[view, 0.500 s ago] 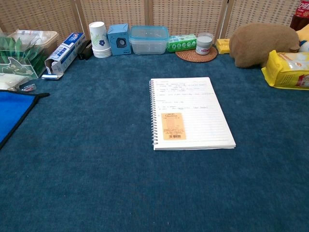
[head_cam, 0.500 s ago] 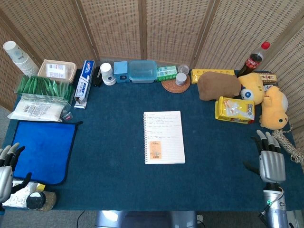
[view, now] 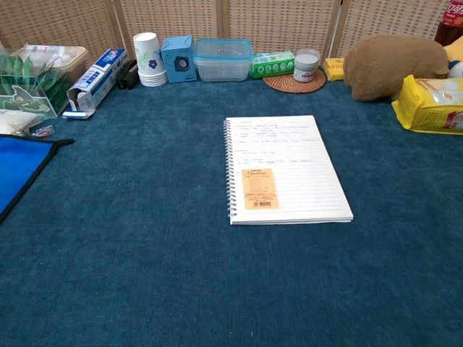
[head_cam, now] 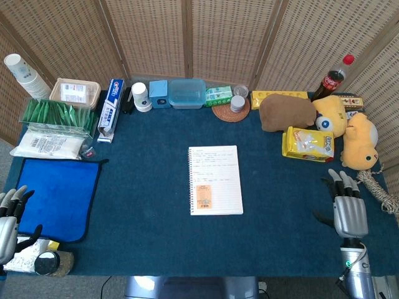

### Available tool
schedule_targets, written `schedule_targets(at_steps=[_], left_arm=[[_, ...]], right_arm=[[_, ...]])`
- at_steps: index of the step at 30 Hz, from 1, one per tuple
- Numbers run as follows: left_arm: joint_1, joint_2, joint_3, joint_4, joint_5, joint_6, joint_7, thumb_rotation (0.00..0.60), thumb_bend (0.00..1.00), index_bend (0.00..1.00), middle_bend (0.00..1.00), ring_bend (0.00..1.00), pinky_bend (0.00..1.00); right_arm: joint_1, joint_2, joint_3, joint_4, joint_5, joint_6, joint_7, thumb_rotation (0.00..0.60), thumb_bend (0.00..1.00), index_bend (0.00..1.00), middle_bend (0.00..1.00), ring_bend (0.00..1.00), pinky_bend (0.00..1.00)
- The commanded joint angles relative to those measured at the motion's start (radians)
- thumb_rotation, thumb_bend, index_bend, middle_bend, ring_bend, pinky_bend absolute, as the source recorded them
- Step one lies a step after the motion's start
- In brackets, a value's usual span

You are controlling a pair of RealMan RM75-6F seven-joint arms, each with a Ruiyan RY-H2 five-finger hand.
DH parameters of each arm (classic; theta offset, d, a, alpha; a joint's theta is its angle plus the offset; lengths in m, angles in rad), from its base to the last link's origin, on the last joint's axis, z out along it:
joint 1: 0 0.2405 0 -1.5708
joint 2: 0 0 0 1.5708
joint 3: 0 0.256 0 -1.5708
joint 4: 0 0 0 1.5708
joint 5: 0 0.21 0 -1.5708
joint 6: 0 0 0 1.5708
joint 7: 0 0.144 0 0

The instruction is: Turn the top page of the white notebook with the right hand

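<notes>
Hovering my right hand (head_cam: 348, 208) over the blue worktop (head_cam: 149, 212), fingers apart, holding nothing | white notebook (head_cam: 215, 180) flat, well to its left (top page unturned) | left hand (head_cam: 10, 221) empty, fingers spread, far beyond it

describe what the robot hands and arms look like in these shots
Only the head view shows them. The right robot hand has a silver-grey metallic back with ridged plates, and fingers that are silver on top with black parts showing beside them. Below its wrist sits a grey cylindrical forearm with a small green light. The left robot hand looks the same: silver-grey shell, black thumb. Cables are visible at the right wrist and forearm.
</notes>
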Motion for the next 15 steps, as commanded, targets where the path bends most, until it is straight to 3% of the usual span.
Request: schedule_targets(at_steps=[1,15], left_arm=[[-0.01,0.014,-0.008,-0.011,0.012,-0.001,-0.002,0.6,0.31,0.2,0.08,0.02,0.0],[-0.046,0.051,-0.028,-0.06,0.021,-0.033,0.026,0.6,0.3,0.2,0.08,0.02,0.0]], right_arm=[[0.047,-0.001,-0.008,-0.005,-0.046,-0.045,-0.008,0.6,0.16,0.22,0.16,0.05,0.13],[0.24,-0.054,-0.052,0.02,-0.171,-0.268,0.003,0.6,0.12,0.21,0.15,0.05,0.12]])
